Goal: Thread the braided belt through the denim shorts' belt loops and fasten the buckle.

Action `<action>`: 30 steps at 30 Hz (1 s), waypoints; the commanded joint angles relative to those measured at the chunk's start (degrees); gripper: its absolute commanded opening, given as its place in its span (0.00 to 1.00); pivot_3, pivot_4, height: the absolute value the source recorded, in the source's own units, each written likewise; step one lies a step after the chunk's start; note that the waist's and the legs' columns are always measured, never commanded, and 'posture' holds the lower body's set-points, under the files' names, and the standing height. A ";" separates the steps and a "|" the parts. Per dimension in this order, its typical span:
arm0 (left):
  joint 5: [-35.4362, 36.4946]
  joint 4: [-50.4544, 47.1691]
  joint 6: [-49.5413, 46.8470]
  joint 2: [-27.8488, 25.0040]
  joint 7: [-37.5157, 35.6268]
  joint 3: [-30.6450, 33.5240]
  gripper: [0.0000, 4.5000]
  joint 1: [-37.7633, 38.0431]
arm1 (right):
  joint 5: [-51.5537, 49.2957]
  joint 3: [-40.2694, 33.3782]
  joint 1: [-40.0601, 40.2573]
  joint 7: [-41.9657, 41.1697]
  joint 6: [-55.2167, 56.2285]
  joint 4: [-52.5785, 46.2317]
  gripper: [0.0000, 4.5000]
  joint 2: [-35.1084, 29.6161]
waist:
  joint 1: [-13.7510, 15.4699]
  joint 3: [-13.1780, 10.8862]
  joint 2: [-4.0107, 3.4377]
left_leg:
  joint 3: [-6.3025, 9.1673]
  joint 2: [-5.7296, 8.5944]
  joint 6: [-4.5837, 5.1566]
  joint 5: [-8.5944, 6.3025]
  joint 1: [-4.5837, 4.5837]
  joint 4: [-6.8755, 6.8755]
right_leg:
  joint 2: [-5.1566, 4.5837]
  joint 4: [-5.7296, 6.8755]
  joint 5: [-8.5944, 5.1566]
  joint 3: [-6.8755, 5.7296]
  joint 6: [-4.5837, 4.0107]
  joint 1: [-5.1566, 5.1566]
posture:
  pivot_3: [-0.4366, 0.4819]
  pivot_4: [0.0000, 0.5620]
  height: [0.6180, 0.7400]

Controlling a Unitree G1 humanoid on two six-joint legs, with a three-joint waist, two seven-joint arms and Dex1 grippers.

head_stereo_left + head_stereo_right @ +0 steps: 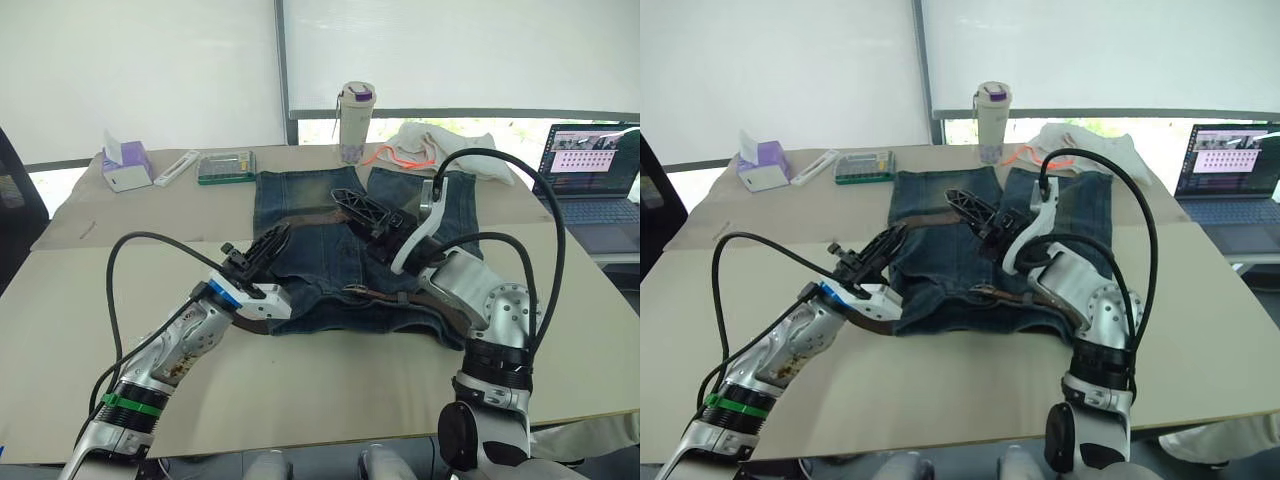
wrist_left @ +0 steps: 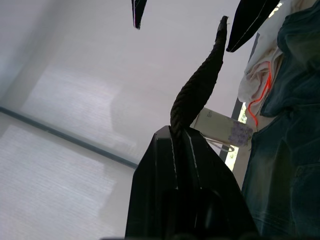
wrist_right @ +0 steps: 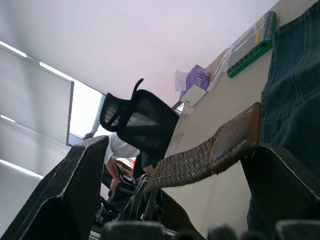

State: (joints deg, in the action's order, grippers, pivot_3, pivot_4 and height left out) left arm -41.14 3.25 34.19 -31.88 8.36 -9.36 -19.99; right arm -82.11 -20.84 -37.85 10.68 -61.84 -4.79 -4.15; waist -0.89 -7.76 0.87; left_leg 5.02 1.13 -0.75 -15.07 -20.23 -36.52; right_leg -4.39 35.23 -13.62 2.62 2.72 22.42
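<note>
Belt: the dark brown braided belt point(image 1: 395, 294) lies across the waistband of the faded blue denim shorts point(image 1: 330, 250) on the beige worktop point(image 1: 90, 300); likely limp and light, best gripped near its free end.
Left claw point(image 1: 872, 254): closed on the strap.
Right claw point(image 3: 170, 165): wide open, the belt's leather tip between its fingers.

Silver arms, black cables, black claws

denim shorts point(image 1: 300, 215) flat on table point(image 1: 60, 320), braided belt point(image 1: 400, 297) across waistband, both hands above
</note>
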 commanded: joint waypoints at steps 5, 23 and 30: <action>0.16 0.24 1.92 -0.42 0.83 0.15 0.00 -0.94 | -2.05 1.24 -1.06 1.25 2.73 0.01 0.45 -0.33 | -0.08 0.00 0.00 | 0.00 -0.01 0.00 0.00 0.00 0.00 | 0.01 0.00 0.00 0.00 0.00 0.00 | 0.48 0.27 1.00; 54.19 -4.98 -24.01 4.85 -26.04 10.29 0.73 1.26 | 6.63 6.00 2.06 -3.55 11.51 -1.72 0.00 0.79 | -0.52 0.00 -0.02 | 0.01 -0.05 0.02 0.00 0.00 0.01 | 0.03 0.01 0.00 -0.02 0.00 0.02 | 0.48 0.27 1.00; 102.34 -20.43 -59.05 5.85 -36.41 18.29 0.73 4.15 | 13.98 9.49 4.13 -7.31 15.03 -1.99 0.00 1.63 | -1.69 -0.01 -0.03 | 0.11 -0.07 0.05 -0.01 -0.01 0.00 | 0.03 0.00 -0.01 -0.09 0.01 -0.04 | 0.48 0.27 1.00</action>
State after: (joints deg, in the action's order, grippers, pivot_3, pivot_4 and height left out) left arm 50.29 -12.66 -18.84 -26.13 -26.74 6.49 -16.33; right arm -69.61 -11.72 -33.32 4.75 -48.59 -4.43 -2.73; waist -2.58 -7.77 0.84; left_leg 5.14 1.06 -0.69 -15.10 -20.23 -36.52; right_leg -4.36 35.23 -13.63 2.53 2.74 22.36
